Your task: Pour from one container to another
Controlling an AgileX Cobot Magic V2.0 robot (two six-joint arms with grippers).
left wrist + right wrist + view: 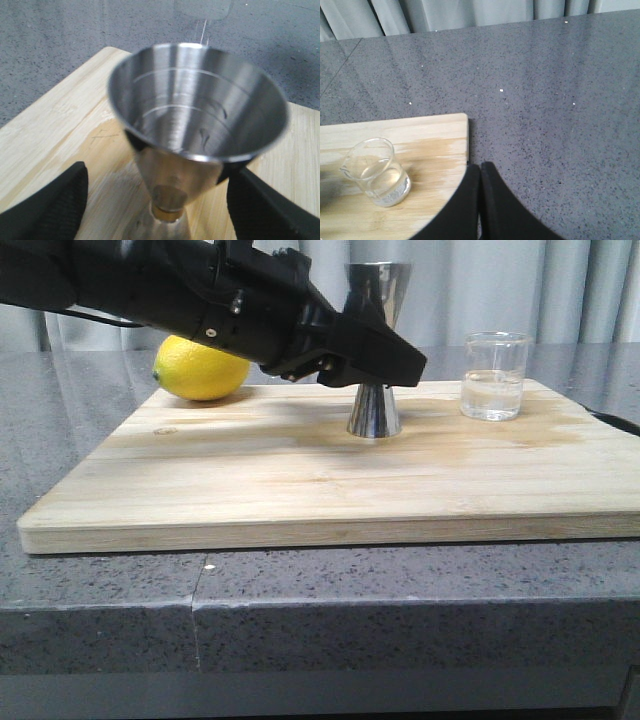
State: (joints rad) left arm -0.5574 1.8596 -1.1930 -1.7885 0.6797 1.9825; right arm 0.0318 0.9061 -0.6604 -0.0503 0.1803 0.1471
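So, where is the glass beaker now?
In the front view the beaker stands upright at the board's far right corner, right of the jigger, apart from it.

wooden cutting board [250, 480] on grey speckled countertop [100, 580], 1 lemon [198, 370] on board's far-left corner, grey curtain [470, 12] behind

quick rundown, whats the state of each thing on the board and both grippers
jigger: upright on the board, bowl looks empty, between the open left fingers
glass beaker: upright, some clear liquid inside, untouched
lemon: whole, lying at the board's back left
cutting board: flat on the counter, wet-looking patch near the beaker
left gripper: open, fingers either side of the jigger
right gripper: shut, empty, beside the board's edge
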